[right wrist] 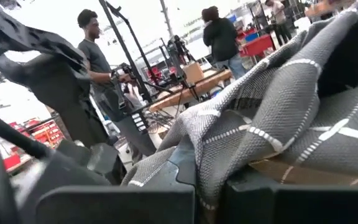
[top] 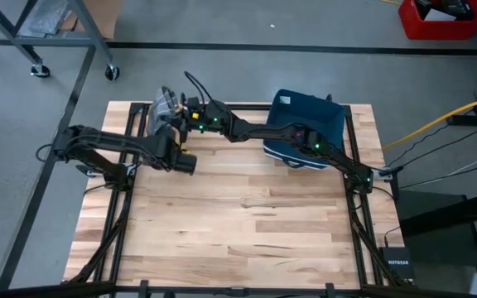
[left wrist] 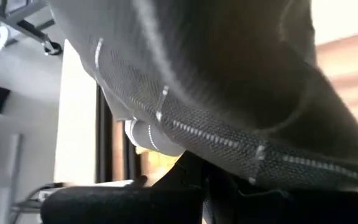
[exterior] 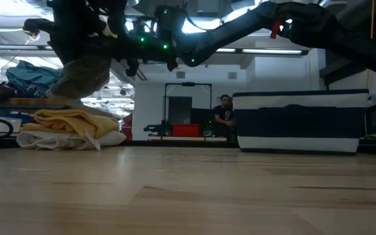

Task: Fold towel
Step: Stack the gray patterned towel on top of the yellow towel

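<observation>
As you look down on the table [top: 238, 223], you find the towel [top: 162, 106], grey with thin pale lines, bunched at the far left corner and lifted clear of the wood. Your left gripper [top: 185, 161] sits just nearer than that bundle, its arm reaching in from the left edge. From the left wrist camera the grey weave [left wrist: 229, 134] drapes right over the fingers and fills most of the view, so you have the jaws closed tight on the cloth.

Move right and you meet your right gripper [top: 190, 113], its arm stretched across from the far right corner, ending just beside the towel's right side. In the right wrist camera the cloth [right wrist: 278, 118] is gathered directly over the closed fingers, pinched there.

At table height you see the towel [exterior: 87, 75] hanging in a loose fold between the two arms, above a heap of yellow and white cloths [exterior: 70, 129] lying beyond the table on the left.

Farther right, a dark blue bin [top: 306, 128] stands at the far right of the table, well apart from both grippers. People stand in the room beyond.
</observation>
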### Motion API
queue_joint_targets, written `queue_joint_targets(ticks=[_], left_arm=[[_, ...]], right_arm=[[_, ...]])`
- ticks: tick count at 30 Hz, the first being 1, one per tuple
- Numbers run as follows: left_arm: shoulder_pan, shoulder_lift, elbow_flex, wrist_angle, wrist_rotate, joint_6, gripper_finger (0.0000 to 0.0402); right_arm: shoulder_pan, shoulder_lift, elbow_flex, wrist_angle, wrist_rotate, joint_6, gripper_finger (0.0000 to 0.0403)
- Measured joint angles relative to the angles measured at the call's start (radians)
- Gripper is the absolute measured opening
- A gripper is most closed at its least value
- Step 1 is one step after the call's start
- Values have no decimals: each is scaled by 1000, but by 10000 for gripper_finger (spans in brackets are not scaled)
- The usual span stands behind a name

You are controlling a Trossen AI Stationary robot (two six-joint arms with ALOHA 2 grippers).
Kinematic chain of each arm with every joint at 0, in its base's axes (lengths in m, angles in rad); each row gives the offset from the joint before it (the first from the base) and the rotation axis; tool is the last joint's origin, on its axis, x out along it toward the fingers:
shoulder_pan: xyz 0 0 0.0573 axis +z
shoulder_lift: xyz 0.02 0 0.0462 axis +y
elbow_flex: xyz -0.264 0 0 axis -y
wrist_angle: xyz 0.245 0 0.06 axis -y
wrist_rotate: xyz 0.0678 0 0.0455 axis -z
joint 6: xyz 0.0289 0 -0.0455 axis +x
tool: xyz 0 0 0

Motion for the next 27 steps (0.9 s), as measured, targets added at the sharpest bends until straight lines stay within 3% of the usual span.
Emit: queue_joint_targets(ticks=[4, 12, 21, 27], left_arm=[[29, 15, -4, 1, 17, 66, 0], [42, 20, -117, 13, 83, 15, 0], [40, 21, -174, 213, 117, 89, 1], [41, 21, -206, 332, 122, 174, 28]], right_arm=[[-7, 25, 0, 5, 0, 31, 13], [-8, 43, 0, -104, 31, -39, 13], [-6, 68, -2, -158, -21, -10, 14], [-2, 68, -2, -271, -27, -10, 16]])
